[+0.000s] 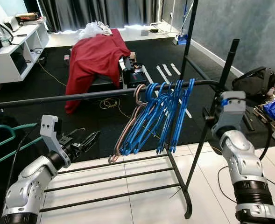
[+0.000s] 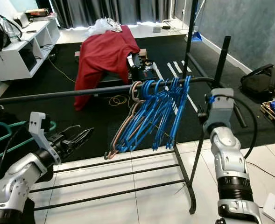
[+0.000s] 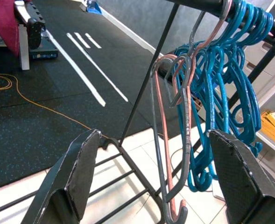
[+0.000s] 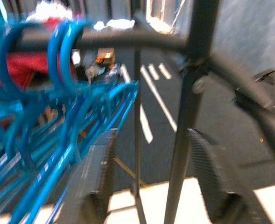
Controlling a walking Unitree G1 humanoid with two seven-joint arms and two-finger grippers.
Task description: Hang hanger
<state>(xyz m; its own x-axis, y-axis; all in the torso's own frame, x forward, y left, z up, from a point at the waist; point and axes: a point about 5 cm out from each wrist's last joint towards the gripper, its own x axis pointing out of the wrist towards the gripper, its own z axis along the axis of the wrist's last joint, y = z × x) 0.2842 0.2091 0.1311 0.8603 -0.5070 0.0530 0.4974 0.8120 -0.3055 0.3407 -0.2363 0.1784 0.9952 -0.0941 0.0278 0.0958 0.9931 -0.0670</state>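
**A:** Where's the left gripper (image 1: 88,138)?

**B:** Low and left of the rail (image 1: 72,97), fingers spread wide, holding nothing.

**A:** And the pink hanger (image 1: 128,128)?

**B:** Hooked on the rail, hanging slanted, up and right of that gripper, touching the blue hangers (image 1: 163,116). Right gripper (image 4: 149,179) is open too, empty, by the rack's post (image 1: 223,79). Bare rail on the left.

I can't read any text, label, brand or number here; nothing on the things I see carries lettering sharp enough to make out.
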